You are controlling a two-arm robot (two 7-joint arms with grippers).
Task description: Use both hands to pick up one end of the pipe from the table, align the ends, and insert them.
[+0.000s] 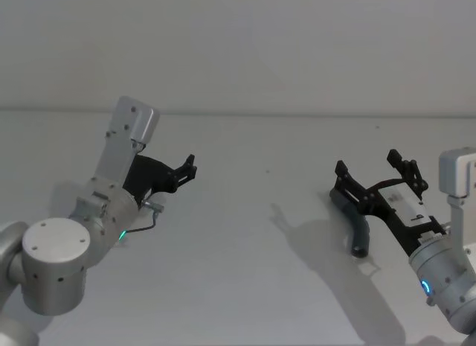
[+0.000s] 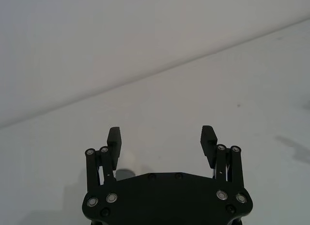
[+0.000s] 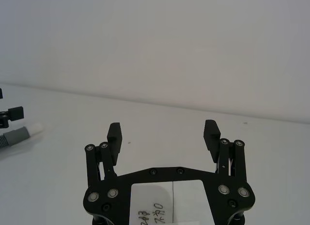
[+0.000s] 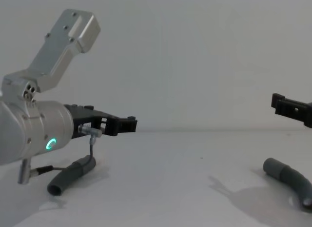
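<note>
The pipe lies in two separate parts, both flat on the matte white-grey desk (image 1: pixel 245 286) and well apart from each other. The left hose piece (image 4: pixel 73 173), a short, slightly curved, dark grey ribbed tube, lies on my left side, below my silver cylindrical left wrist (image 4: pixel 34 129). Its smooth grey cuff (image 3: pixel 18 135) ends in a narrower white tip (image 3: pixel 35 129); in the left wrist view that tip shows just beside one finger. The right hose piece (image 4: pixel 288 178), of the same dark grey ribbed make, lies on my right side.

My left tool (image 1: pixel 186 172), black plastic with ribbed fingers, hangs above the left hose piece with its fingers spread apart, holding nothing. My right tool (image 1: pixel 375 171), of the same build, hangs above the right hose piece, fingers likewise spread wide. Neither tool touches the pipe. A green ring light (image 4: pixel 50 144) glows on the left wrist.
</note>
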